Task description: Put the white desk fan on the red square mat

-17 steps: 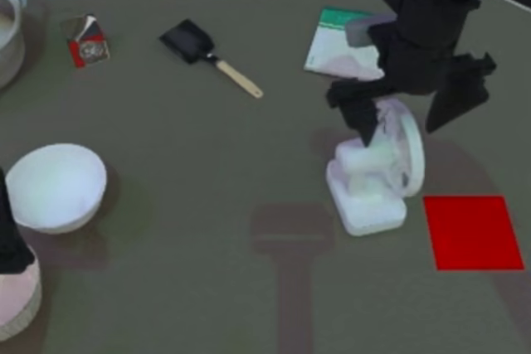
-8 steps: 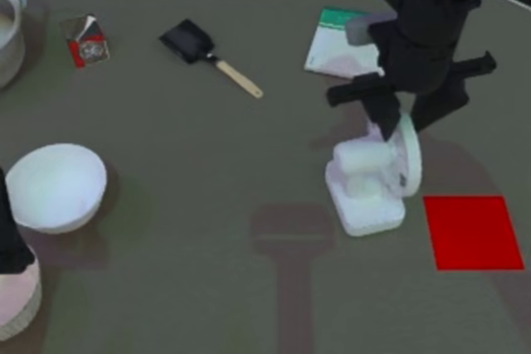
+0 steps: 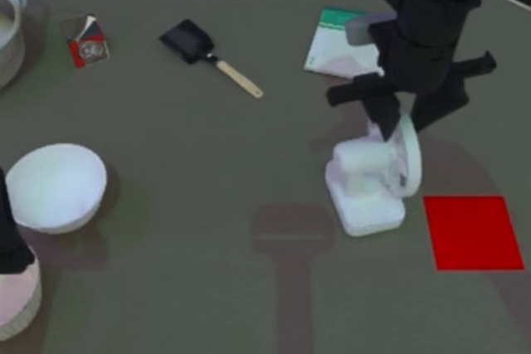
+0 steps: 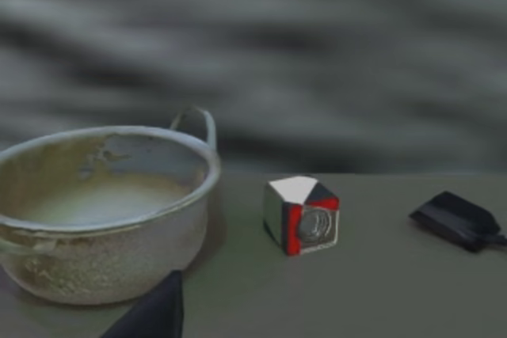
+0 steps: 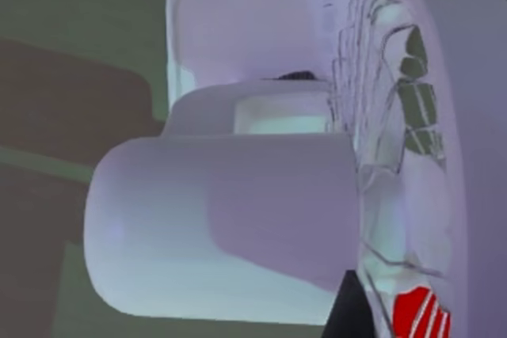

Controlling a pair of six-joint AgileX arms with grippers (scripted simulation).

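Tabletop (image 3: 207,172) is showing as dull olive-grey under a blurred dark backdrop. I'm seeing my right gripper (image 3: 397,126) clamping the cage of the white desk fan (image 3: 369,180), centre-right of the frame, just left of the red square mat (image 3: 473,232). Its fingertips are hiding behind the cage. My left gripper (image 3: 12,238) is sitting cropped at lower left, jaws unreadable.

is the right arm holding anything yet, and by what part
The right gripper has its jaws closed on the top rim of the white desk fan's round cage. The fan stands on the table beside the red square mat.
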